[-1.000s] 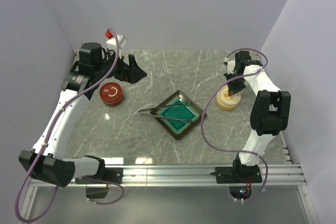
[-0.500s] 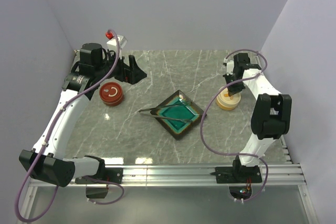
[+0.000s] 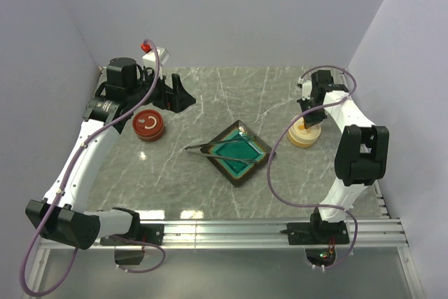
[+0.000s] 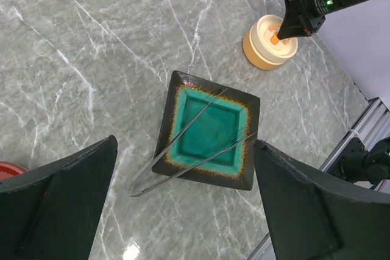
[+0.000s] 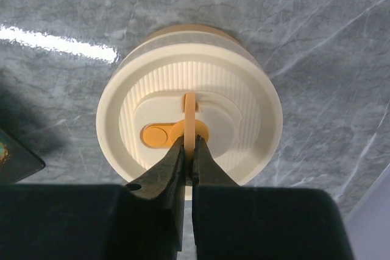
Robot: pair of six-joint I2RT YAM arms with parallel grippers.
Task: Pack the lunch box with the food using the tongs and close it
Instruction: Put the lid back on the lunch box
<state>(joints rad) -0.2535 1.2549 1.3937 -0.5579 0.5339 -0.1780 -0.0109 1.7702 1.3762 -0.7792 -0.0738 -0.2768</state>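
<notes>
The tongs (image 3: 199, 148) lie across the green dish (image 4: 177, 83), their joined end off its edge, below and ahead of the left gripper (image 4: 184, 144), whose fingers are spread wide and hold nothing. Far off to that gripper's right, the right gripper (image 5: 189, 147) is pressed together, pinching the thin handle (image 5: 189, 114) on the cream container's lid (image 5: 244, 108) directly beneath it.

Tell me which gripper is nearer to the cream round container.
Right. The right gripper is over the cream container, shut on its lid's thin tab. The left gripper hangs open far across the table, beside the red container.
</notes>
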